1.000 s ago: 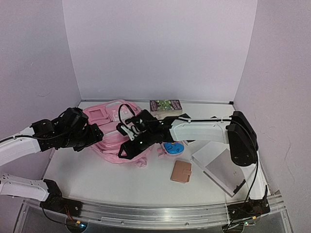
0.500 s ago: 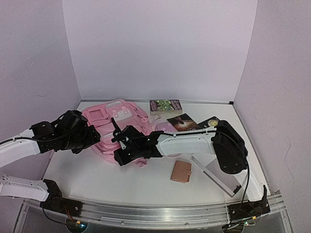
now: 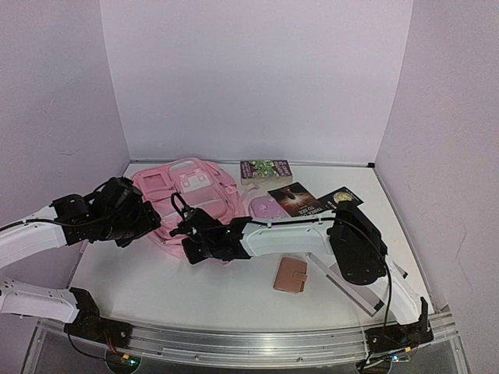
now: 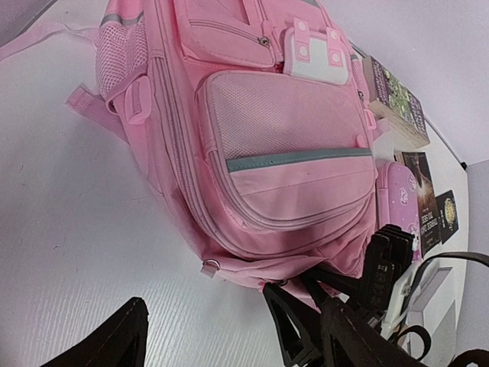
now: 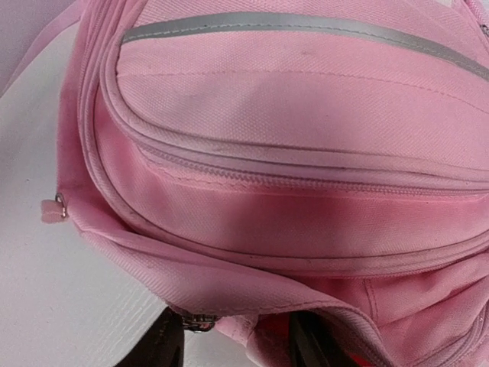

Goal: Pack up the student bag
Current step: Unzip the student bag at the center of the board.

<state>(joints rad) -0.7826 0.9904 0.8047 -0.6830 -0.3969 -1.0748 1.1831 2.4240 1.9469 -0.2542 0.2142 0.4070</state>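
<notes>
Right wrist view first, Mara: what has changed?

— The right gripper (image 5: 237, 340) has swung away from the table's middle and dropped to the near edge of the student bag (image 5: 306, 153). Its jaws have been narrowing and now straddle a fold of pink fabric beside a zip pull (image 5: 197, 322). I cannot tell whether they bite yet.

— And for the packing?

— The bag lies front up on the left of the table (image 3: 156, 284), zips apparently closed. I read this as the bid to open it; nothing looks packed.

— The arms?

— The right arm stretches low across the table, wrist tipped down. The left gripper (image 3: 148, 220) hovers beside the bag's left flank, jaws wide apart and empty. Beyond, the small pink case (image 3: 265, 206), uncovered by that swing, and two books (image 3: 266, 170) wait.
</notes>
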